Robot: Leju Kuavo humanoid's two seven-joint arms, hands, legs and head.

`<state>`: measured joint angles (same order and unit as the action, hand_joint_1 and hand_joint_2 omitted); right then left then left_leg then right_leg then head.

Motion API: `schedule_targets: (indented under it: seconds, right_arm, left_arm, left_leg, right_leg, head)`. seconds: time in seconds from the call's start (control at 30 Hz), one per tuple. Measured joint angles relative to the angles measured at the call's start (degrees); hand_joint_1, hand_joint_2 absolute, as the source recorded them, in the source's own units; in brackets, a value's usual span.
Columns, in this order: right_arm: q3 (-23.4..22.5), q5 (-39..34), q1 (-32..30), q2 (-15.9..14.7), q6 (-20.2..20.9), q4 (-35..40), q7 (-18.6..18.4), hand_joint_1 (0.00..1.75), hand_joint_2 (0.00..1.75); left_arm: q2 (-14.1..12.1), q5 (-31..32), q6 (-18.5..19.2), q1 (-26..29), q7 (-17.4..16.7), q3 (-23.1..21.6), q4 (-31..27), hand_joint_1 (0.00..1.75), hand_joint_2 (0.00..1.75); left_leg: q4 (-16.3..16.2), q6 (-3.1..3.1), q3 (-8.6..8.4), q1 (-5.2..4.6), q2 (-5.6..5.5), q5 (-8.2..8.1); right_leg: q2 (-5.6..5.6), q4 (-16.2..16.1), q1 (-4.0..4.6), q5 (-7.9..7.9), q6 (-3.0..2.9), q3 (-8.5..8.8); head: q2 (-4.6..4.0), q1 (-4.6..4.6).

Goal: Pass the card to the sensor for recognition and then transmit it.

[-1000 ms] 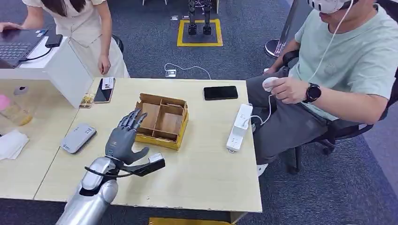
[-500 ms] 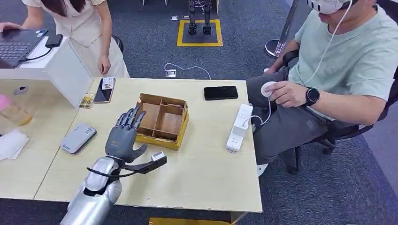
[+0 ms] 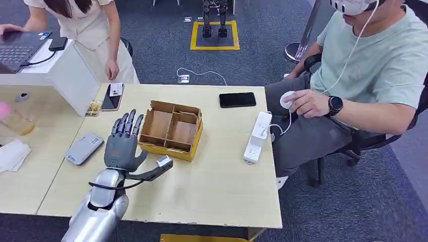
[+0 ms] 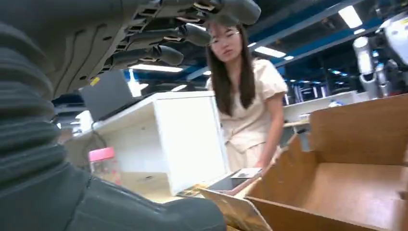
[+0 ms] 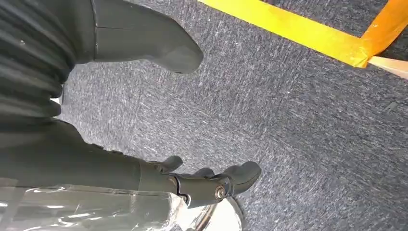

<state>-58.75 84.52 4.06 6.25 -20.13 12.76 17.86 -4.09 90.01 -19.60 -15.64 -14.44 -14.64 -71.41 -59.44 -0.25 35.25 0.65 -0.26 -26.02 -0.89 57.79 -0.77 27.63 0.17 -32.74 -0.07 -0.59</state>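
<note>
The left hand (image 3: pixel 121 143) has slid toward 9 o'clock since the earlier frames: its fingertips, which overlapped the near-left corner of the cardboard box (image 3: pixel 166 151), now sit just beside the box's left wall. The hand is empty, palm down over the table (image 3: pixel 217 186), with its fingers straight and slightly fanned toward 12 o'clock and its thumb out toward 3 o'clock.

From the hand, the grey card reader (image 3: pixel 84 148) lies near at 9 o'clock, flat on the table. The divided box stands just beside it at 2 o'clock. The white card (image 3: pixel 116 89) is at 12 o'clock, lying on a dark phone (image 3: pixel 110 100) at the table's far edge, apart from the hand. Further out, a black phone (image 3: pixel 237 99) and a white power strip (image 3: pixel 257 137) lie at 2 to 3 o'clock.

The right hand (image 5: pixel 120 168) hangs over grey carpet, its thumb (image 5: pixel 159 45) held well apart from its loosely bent fingers (image 5: pixel 240 174), holding nothing.

A standing person (image 3: pixel 91 30) is at 12 o'clock beyond the table, and a seated person (image 3: pixel 373 65) at 2 o'clock.
</note>
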Motion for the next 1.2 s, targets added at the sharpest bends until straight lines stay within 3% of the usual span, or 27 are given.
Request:
schedule_targets:
  seconds: [0.33, 0.73, 0.97, 1.2]
  right_arm:
    - [0.0, 0.1, 0.2, 0.3, 0.0, 0.0, 0.2, 0.00, 1.75]
    - [-0.4, 0.1, 0.6, 0.4, 0.1, 0.0, 0.5, 0.00, 1.75]
    - [-0.7, 0.1, 0.6, 0.4, 0.0, 0.0, 0.5, 0.00, 1.75]
    - [-1.0, 0.1, 0.7, 0.4, 0.0, 0.0, 0.6, 0.00, 1.75]
  left_arm:
    - [-4.9, 0.0, 0.2, -1.8, -8.9, -6.6, 0.2, 0.00, 1.75]
    - [-8.7, 0.0, -0.1, -2.8, -7.8, -12.5, 3.5, 0.00, 1.75]
    - [-9.0, 0.0, -0.2, -2.9, -5.2, -13.1, 5.6, 0.00, 1.75]
    - [-8.9, 0.0, -0.4, -3.3, -4.7, -13.2, 7.4, 0.00, 1.75]
  left_leg:
    - [0.0, 0.00, -0.01, 0.01, 0.00, 0.00]
    - [0.0, 0.00, -0.01, 0.00, 0.01, 0.00]
    - [0.0, 0.00, -0.01, 0.01, 0.01, 0.00]
    - [0.0, 0.00, -0.01, 0.01, 0.01, 0.00]
  right_leg:
    - [0.00, 0.0, 0.00, 0.00, 0.00, 0.00]
    - [-0.01, 0.0, 0.00, 0.00, 0.00, 0.00]
    - [-0.01, 0.0, 0.00, 0.00, 0.00, 0.00]
    - [-0.01, 0.0, 0.00, 0.00, 0.00, 0.00]
  head:
    - [0.00, 0.00]
    - [0.00, 0.00]
    - [0.00, 0.00]
    - [0.00, -0.02]
